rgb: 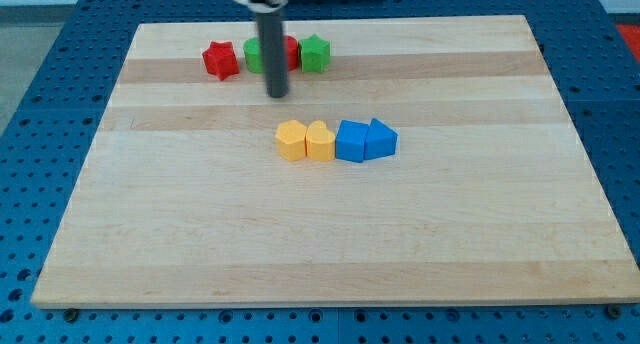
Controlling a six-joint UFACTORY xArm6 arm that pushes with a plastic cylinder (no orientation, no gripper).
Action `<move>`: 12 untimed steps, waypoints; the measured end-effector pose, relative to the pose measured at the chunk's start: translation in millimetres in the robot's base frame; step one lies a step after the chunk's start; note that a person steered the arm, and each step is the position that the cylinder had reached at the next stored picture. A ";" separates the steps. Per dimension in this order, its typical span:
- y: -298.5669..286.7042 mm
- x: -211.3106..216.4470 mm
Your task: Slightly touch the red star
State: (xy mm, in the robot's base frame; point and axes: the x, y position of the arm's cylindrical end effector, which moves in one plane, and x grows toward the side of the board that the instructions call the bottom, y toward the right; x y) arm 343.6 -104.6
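Observation:
The red star (220,60) lies near the view's top left of the wooden board (330,234). My tip (277,94) is on the board, below and to the right of the red star, apart from it. The rod stands in front of a green block (254,55) and a red block (291,52), hiding part of each. A green star (315,53) sits at the right end of that row.
Near the board's middle stands a row: a yellow hexagonal block (290,141), a yellow heart-like block (320,142), a blue block (352,141) and a blue block (380,139). A blue perforated table surrounds the board.

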 end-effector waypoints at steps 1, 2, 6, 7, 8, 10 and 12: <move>-78.6 0.3; -119.2 -0.6; -79.7 -10.5; -79.7 -17.0; -79.7 -21.6; -79.7 -29.2; -79.7 -33.5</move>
State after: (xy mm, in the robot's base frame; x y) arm 310.0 -184.3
